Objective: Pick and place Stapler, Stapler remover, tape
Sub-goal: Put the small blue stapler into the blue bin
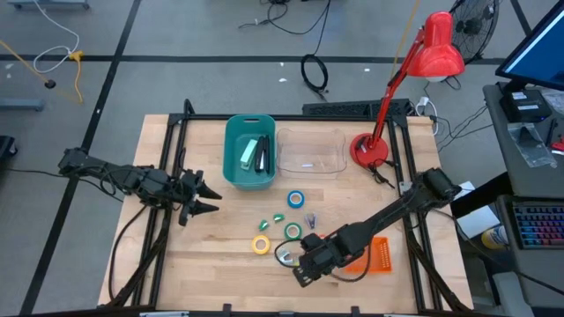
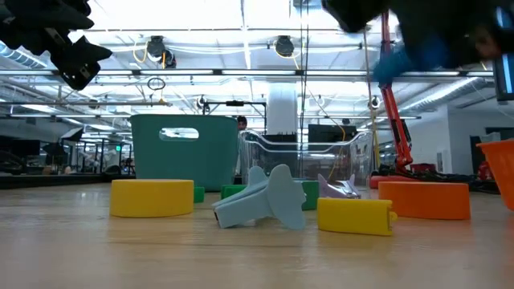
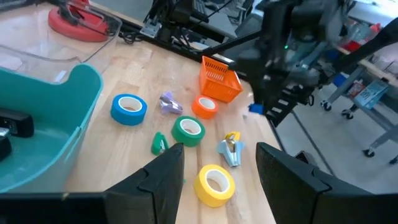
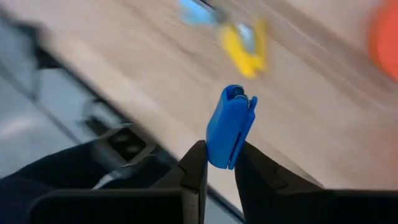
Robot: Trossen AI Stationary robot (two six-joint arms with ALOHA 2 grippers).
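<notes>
Both arms hung above the wooden counter [image 1: 220, 264]: my right gripper [image 4: 219, 163] pinched a small blue plastic staple remover [image 4: 230, 127] between its fingers, while my left gripper [image 1: 209, 198] hovered, fingers spread.

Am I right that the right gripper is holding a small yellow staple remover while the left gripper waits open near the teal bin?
Not quite: the staple remover pinched in the right gripper is blue, not yellow, as the right wrist view shows. A yellow one lies on the table. The rest stands: the left gripper waits open near the teal bin.
</notes>
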